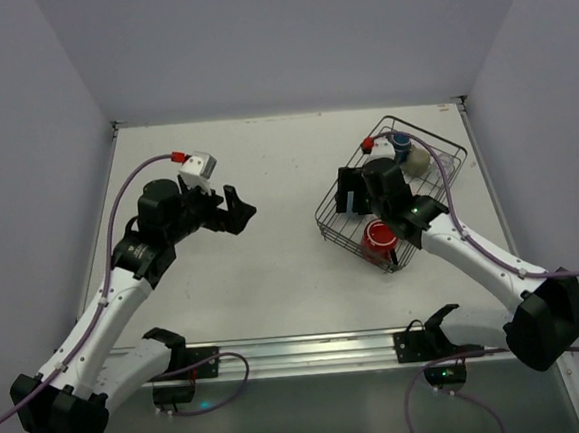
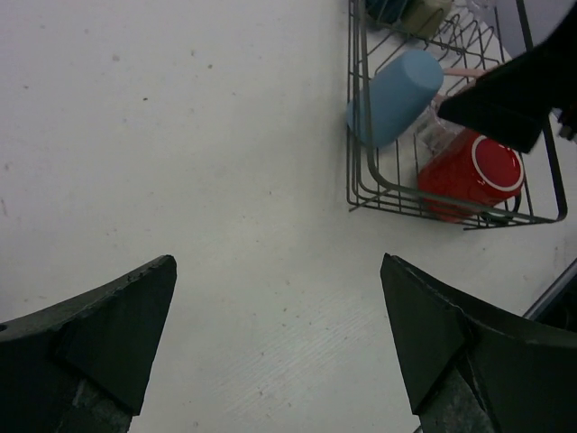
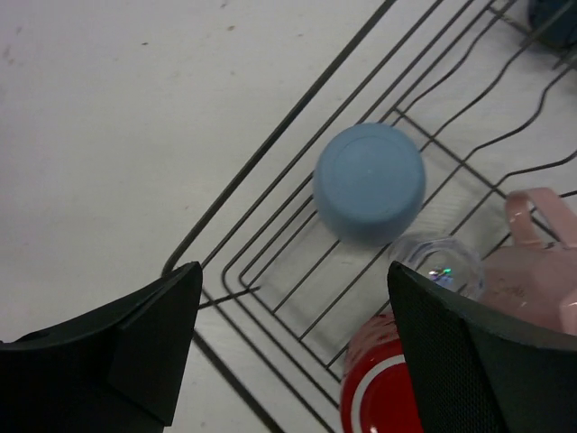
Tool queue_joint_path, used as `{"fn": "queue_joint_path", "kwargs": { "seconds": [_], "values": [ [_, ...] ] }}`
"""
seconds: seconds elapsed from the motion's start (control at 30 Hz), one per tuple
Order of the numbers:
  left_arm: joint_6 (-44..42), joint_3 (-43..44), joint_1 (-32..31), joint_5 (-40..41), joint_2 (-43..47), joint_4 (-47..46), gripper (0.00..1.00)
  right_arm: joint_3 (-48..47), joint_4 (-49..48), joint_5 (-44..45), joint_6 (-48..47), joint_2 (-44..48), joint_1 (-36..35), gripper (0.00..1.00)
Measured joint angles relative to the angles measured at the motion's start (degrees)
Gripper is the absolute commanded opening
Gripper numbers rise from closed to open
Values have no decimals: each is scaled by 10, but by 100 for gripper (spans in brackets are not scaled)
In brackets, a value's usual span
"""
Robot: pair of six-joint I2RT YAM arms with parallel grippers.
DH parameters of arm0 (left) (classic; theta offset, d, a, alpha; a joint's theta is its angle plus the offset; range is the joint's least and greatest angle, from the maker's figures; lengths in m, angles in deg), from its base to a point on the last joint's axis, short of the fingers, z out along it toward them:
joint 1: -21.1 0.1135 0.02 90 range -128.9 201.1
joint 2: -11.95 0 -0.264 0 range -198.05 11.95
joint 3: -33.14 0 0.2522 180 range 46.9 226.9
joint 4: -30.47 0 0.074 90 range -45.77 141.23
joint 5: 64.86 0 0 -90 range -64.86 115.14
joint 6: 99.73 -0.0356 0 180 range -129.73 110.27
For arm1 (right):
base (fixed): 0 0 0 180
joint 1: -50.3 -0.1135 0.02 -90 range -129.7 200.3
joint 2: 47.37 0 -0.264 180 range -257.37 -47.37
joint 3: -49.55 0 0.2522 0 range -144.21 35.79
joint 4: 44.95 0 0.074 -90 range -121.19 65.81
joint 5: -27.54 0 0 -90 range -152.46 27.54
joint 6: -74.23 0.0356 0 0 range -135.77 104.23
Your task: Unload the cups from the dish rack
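**Both end effectors spread, cups in the rack**

The left end effector (image 1: 234, 209) hangs over the bare white counter (image 1: 274, 278), fingers apart and empty. The right end effector (image 3: 296, 271), fingers also apart, hovers inside the black wire dish rack (image 1: 322, 217). Below it are a red cup (image 3: 379, 392), a light blue cup (image 3: 370, 180) upside down and a pale pink handled mug (image 3: 541, 280).

Cups (image 1: 379, 237) lie in the dish rack (image 1: 334, 213) on the table's (image 1: 276, 177) right.

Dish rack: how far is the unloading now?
Done: nothing visible; every cup seen lies in the dish rack. In hand: right claw, open, over the light blue cup, gripping nothing; left claw open, apart. Remaining: at least light blue cup, red cup, pink mug.
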Motion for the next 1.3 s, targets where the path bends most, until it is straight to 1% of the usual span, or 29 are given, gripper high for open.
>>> {"fn": "queue_joint_path", "kwargs": {
  "seconds": [0.03, 0.07, 0.17, 0.33, 0.53, 0.7, 0.8, 0.83, 0.87, 0.93, 0.97, 1.07, 1.13, 1.2, 1.3],
  "values": [
    [-1, -17, 0, -12, 10, -4, 100, -10, 5, 21, -5, -16, 4, 91],
    [-1, -34, 0, -24, 21, -12, 100, -21, 9, 39, -11, -32, 10, 92],
    [-2, -75, 0, -52, 54, -39, 100, -56, 20, 78, -25, -84, 32, 94],
    [-8, -93, 0, -57, 63, -52, 100, -104, 36, 91, -36, -156, 63, 88],
    [-11, -96, -4, -42, 63, -52, 100, -143, 52, 89, -43, -215, 63, 87],
    [-13, -100, -11, -24, 66, -47, 100, -160, 64, 89, -45, -253, 63, 83],
    [-12, -100, -11, -31, 66, -48, 99, -162, 64, 89, -48, -268, 63, 73],
    [-11, -100, -12, -39, 66, -50, 98, -163, 64, 89, -49, -272, 63, 61],
    [-9, -100, -12, -51, 65, -52, 98, -163, 64, 89, -52, -273, 63, 56],
    [0, -100, -12, -76, 60, -63, 97, -165, 62, 90, -53, -274, 63, 48],
    [2, -100, -12, -87, 54, -69, 97, -165, 61, 90, -53, -273, 63, 41],
    [16, -100, -12, -116, 35, -80, 95, -156, 54, 90, -54, -258, 63, 35],
    [26, -100, -12, -130, 26, -83, 93, -143, 52, 90, -53, -227, 63, 32],
    [42, -100, -12, -148, 21, -93, 90, -129, 50, 88, -52, -172, 63, 28],
    [75, -101, -12, -179, 17, -131, 86, -107, 29, 65, -40, -66, 63, 26]
  ]
}}
